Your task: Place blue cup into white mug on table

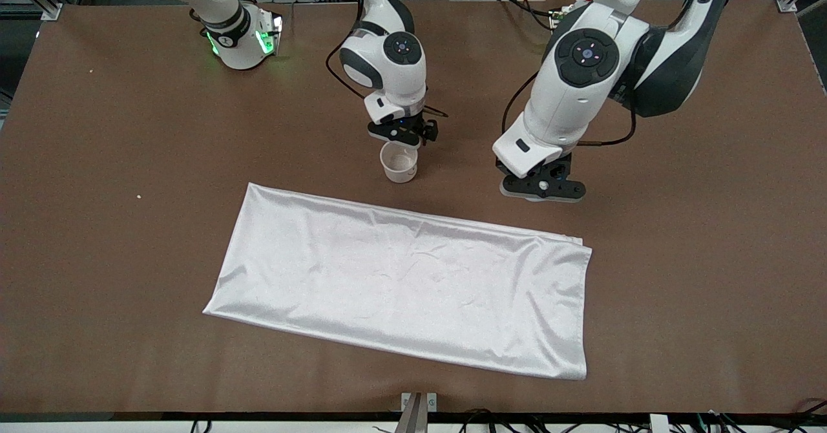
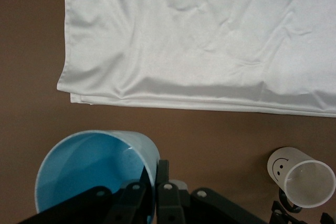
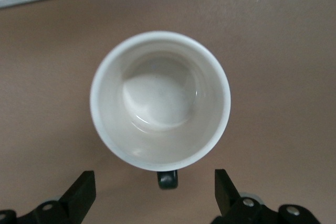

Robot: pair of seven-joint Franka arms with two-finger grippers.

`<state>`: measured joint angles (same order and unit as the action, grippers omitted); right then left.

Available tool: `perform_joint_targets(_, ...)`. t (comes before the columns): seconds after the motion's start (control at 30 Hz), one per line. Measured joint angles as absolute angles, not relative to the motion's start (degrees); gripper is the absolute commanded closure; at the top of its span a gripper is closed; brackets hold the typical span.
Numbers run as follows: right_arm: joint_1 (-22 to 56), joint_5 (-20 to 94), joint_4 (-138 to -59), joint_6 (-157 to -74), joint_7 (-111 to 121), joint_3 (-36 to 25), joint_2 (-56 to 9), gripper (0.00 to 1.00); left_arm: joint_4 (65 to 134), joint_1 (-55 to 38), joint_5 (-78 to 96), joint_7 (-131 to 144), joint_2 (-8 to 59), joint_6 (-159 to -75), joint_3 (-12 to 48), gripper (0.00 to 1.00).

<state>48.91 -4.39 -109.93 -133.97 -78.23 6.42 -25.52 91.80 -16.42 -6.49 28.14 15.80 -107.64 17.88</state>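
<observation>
While both white Franka arms reached out from their bases, the small off-white cylindrical mug (image 1: 399, 161) stood upright on the large brown felt-covered table (image 1: 678, 226), just farther from the front camera than the edge of a glossy white satin cloth (image 1: 407, 284) spread flat across the middle. Its cream interior was empty in the right wrist view, and its small black handle (image 3: 167, 180) pointed toward the right gripper (image 1: 402, 137). That gripper hung directly over the table at the mug's handle side, its two black fingers (image 3: 81, 192) spread wide and released, gripping nothing, one at each side of the handle without touching it.

From the left wrist view, a simple black smiley face (image 2: 281, 163) was drawn on the mug's outer wall; it was the only marking I could read anywhere, and I saw no lettering or brand.

Nearer the left arm's end of the table, the left gripper (image 1: 543, 186) hung high beside the cloth's corner. Its fingers (image 2: 137, 199) were clenched on the rim wall of the small round bright-blue plastic cup (image 2: 94, 174), one finger inside and one outside. The cup, handleless, opened toward the wrist camera and showed a pale translucent side. It was hidden under the gripper in the front view and lay well apart from the mug.
</observation>
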Motion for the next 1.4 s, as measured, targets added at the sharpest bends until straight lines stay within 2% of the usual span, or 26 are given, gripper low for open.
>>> perform_joint_targets(0.23, 46.3, -4.7, -107.2, -129.7, -73.2, 5.0, -23.6, 0.00, 91.8, -16.5, -6.5, 33.1, 16.1, -107.7, 20.5, 1.00)
perform_joint_targets(0.47, 36.8, -4.7, -106.2, -126.8, -59.1, 4.5, -21.7, 0.00, 91.9, -16.7, -6.5, 37.6, 16.9, -107.9, 22.9, 1.00)
perform_joint_targets(0.63, 29.2, -4.7, -103.0, -120.4, -48.7, 4.3, -21.2, 0.00, 91.5, -16.8, -6.5, 39.9, 18.4, -108.8, 24.3, 1.00)
perform_joint_targets(1.03, 14.1, -4.3, -91.4, -105.3, -25.1, 4.4, -21.0, 0.00, 87.9, -17.0, -8.1, 47.2, 25.0, -111.5, 30.6, 1.00)
perform_joint_targets(1.4, 3.0, -1.1, -83.2, -96.4, -8.0, 4.5, -19.8, 0.00, 85.7, -18.4, -15.7, 56.8, 31.7, -114.3, 37.5, 1.00)
